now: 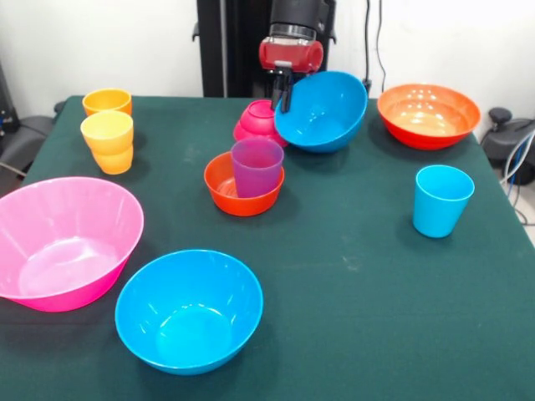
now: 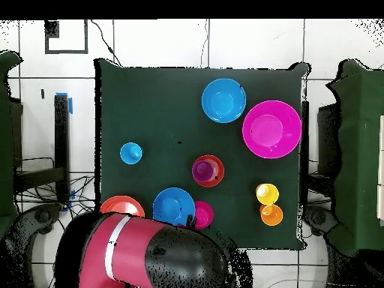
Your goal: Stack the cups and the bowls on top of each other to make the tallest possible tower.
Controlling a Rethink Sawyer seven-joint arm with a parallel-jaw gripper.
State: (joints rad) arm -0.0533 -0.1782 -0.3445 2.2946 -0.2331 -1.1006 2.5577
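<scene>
My gripper is pinched on the rim of a blue bowl, which hangs tilted above the green table with its opening turned toward the camera in the front view. Just beside my fingers, on the side away from the held bowl, sits the small magenta bowl, very close to the blue one; I cannot tell whether they touch. In front of me stands the purple cup, upright inside the small orange-red bowl. Beyond the held bowl rests the wide orange bowl, and the light blue cup stands alone, well out from it. On the opposite side, well apart from me, one yellow-orange cup sits on the table, with an orange cup just behind. Farthest from me lie the big pink bowl and the second blue bowl, side by side.
</scene>
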